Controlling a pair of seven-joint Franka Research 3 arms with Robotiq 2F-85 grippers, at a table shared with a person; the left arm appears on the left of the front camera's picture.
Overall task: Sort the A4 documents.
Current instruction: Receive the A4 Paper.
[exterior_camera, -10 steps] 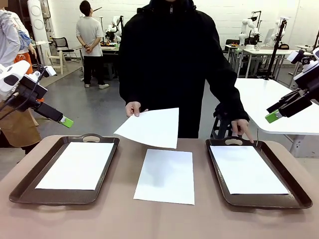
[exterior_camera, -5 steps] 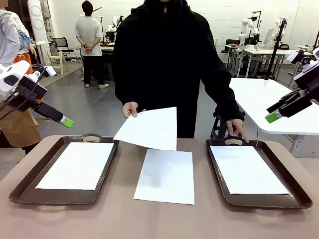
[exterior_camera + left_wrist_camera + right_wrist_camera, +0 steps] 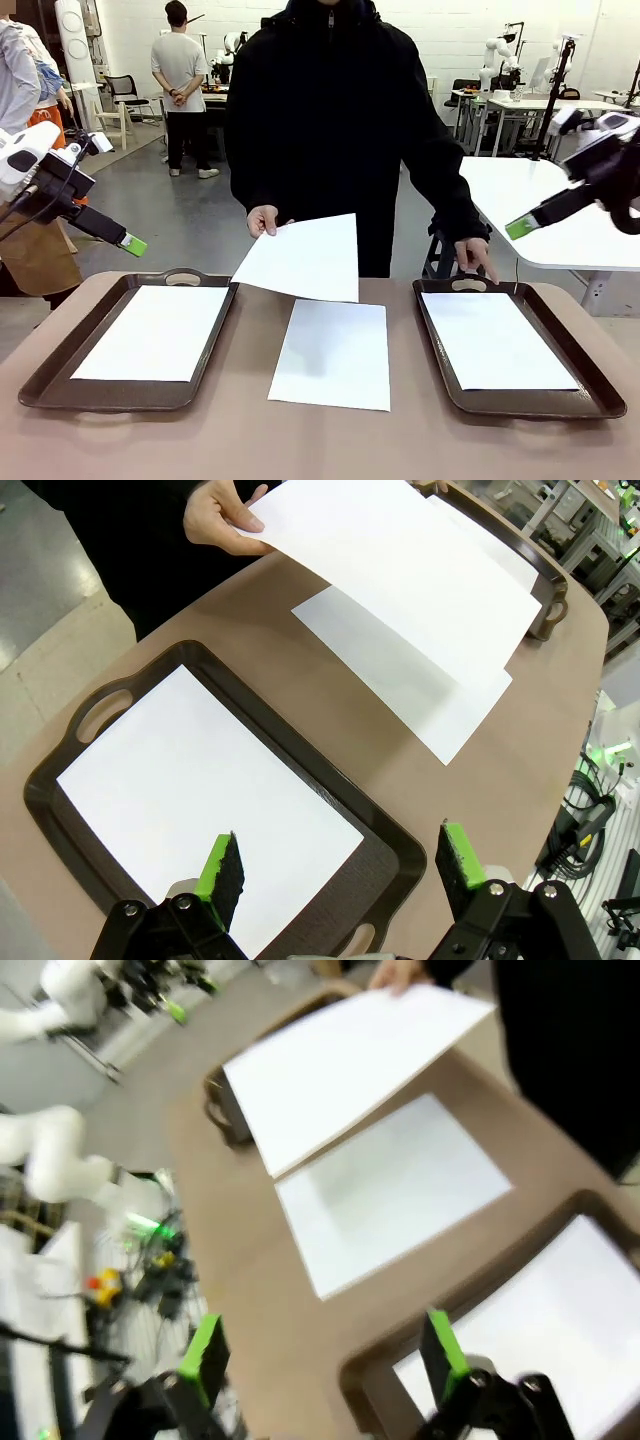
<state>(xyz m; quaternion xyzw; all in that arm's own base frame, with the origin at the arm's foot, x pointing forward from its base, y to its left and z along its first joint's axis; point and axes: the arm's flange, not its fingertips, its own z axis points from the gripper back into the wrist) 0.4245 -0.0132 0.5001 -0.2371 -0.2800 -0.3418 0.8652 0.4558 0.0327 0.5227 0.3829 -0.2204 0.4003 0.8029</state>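
Brown table (image 3: pixel 250 440) in an open workroom, viewed across to a person in a black coat. The A4 documents are four thin, plain white paper sheets.

The held sheet (image 3: pixel 300 258) is pinched at one corner by the person's hand (image 3: pixel 264 219) and hangs tilted in the air over the table's middle, apparently offered for sorting. It is well beyond the fingertips of both grippers.

The middle sheet (image 3: pixel 332 352) lies flat on the bare table just beneath it, probably waiting its turn.

The left-tray sheet (image 3: pixel 155 332) lies flat inside the dark brown rectangular left tray (image 3: pixel 225 310) with handles. The right-tray sheet (image 3: pixel 495 340) lies likewise in the matching right tray (image 3: pixel 430 330). Both look already sorted.

The person's other hand (image 3: pixel 477 257) sets a finger at the right tray's far handle, likely indicating the destination.

The left gripper (image 3: pixel 133 243) has its green-padded fingers spread wide and empty. In its wrist view, the left-tray sheet lies below, just past the fingertips.

The right gripper (image 3: pixel 519 227) is also spread and empty, raised beside the person's forearm. In its blurred wrist view, a corner of the right tray lies under the fingers and the middle sheet lies beyond them.
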